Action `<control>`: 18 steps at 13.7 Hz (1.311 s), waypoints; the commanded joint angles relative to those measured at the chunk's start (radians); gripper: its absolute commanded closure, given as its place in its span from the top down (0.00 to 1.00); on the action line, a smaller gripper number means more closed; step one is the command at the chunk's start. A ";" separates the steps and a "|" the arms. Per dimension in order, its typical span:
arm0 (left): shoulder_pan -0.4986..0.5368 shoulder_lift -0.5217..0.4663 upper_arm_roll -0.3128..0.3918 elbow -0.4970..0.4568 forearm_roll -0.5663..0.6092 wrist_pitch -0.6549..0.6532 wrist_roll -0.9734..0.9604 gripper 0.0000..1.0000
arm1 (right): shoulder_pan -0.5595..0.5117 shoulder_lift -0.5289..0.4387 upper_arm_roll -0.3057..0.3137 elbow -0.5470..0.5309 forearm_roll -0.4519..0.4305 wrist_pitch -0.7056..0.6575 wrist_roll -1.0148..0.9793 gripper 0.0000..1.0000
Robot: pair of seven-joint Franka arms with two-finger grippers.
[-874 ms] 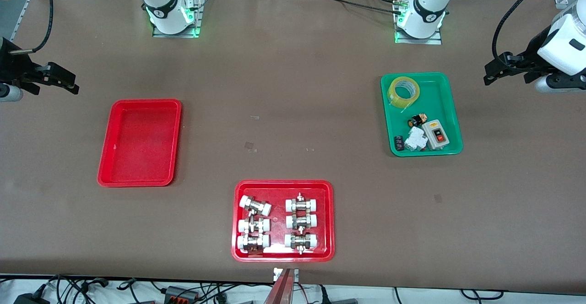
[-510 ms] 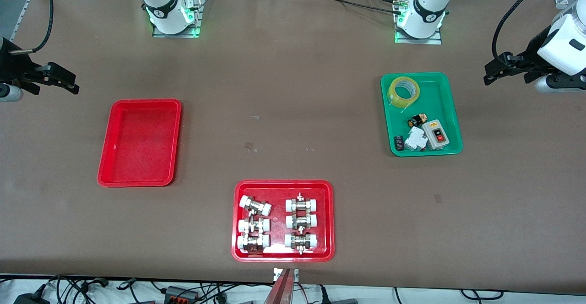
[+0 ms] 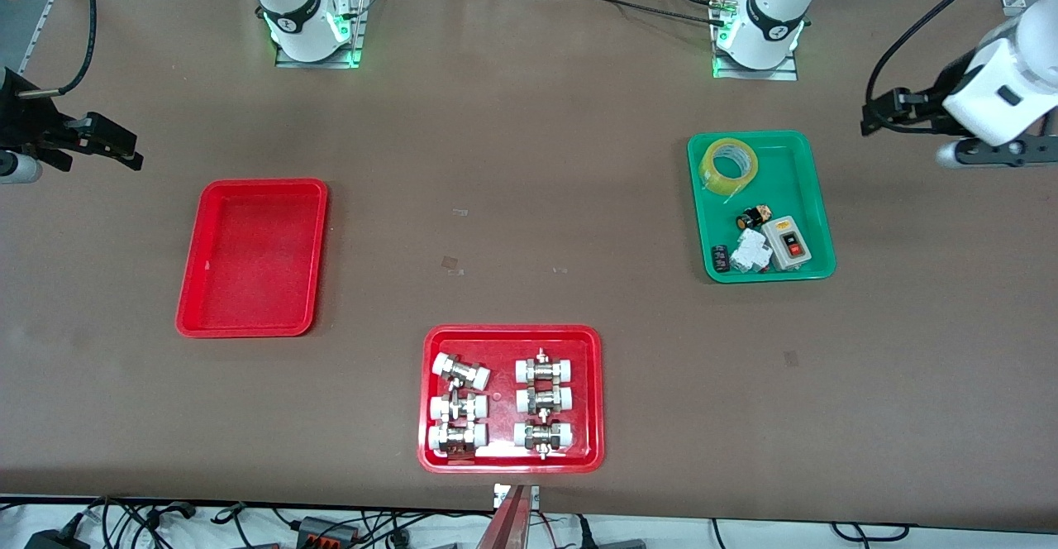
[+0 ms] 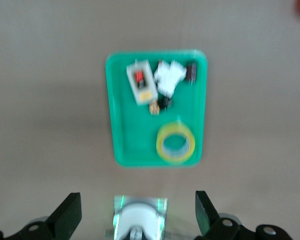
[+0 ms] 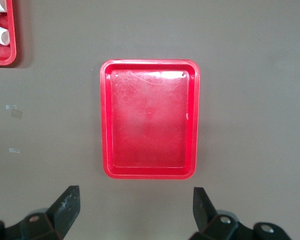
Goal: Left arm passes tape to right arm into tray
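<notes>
Lying apart from left gripper (image 4: 135, 212): tape (image 3: 728, 166).

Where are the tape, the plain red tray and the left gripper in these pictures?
tape (image 3: 728, 165): front view, on the yellow ring's wall.
plain red tray (image 3: 252, 257): front view, on its bare floor.
left gripper (image 4: 136, 216): left wrist view, midway between its open fingertips.

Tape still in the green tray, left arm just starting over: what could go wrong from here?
1. The tape lies flat near the green tray's rim, and it may slip when the left gripper, jaws open, closes on it.
2. Small electrical parts lie close beside it; a low approach could knock them.
3. The red tray sits under the right gripper, at the table's right arm's end, so the handover needs a long carry and could drop.
</notes>
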State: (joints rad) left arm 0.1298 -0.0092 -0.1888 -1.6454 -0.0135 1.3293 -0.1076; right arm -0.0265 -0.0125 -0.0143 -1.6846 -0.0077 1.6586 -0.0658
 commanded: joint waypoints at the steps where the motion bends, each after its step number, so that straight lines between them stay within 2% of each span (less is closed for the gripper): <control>1: 0.002 0.002 -0.011 -0.123 -0.002 -0.025 0.020 1.00 | -0.007 -0.003 0.007 0.016 0.006 -0.011 -0.003 1.00; 2: 0.002 0.002 -0.011 -0.169 -0.020 -0.013 0.011 1.00 | -0.009 -0.003 0.008 0.017 0.006 -0.011 -0.003 1.00; 4: 0.007 -0.005 -0.011 -0.323 -0.052 0.104 0.006 1.00 | -0.007 -0.003 0.008 0.017 0.006 -0.011 -0.003 1.00; 7: 0.011 -0.006 -0.011 -0.583 -0.072 0.383 0.005 1.00 | -0.007 -0.003 0.011 0.026 0.006 -0.011 -0.003 1.00; 9: 0.014 0.017 -0.011 -0.722 -0.089 0.574 -0.007 1.00 | -0.010 -0.003 0.007 0.026 0.006 -0.016 -0.003 1.00; 14: 0.040 0.184 -0.012 -0.832 -0.161 0.836 -0.026 1.00 | -0.010 -0.003 0.007 0.026 0.008 -0.020 0.000 1.00; 18: 0.048 0.210 -0.012 -0.844 -0.181 0.844 -0.024 1.00 | -0.010 -0.001 0.007 0.026 0.005 -0.019 -0.005 1.00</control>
State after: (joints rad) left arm 0.1722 0.2120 -0.1949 -2.4789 -0.1690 2.1668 -0.1303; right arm -0.0269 -0.0125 -0.0145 -1.6726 -0.0076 1.6571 -0.0658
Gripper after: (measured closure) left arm 0.000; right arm 0.000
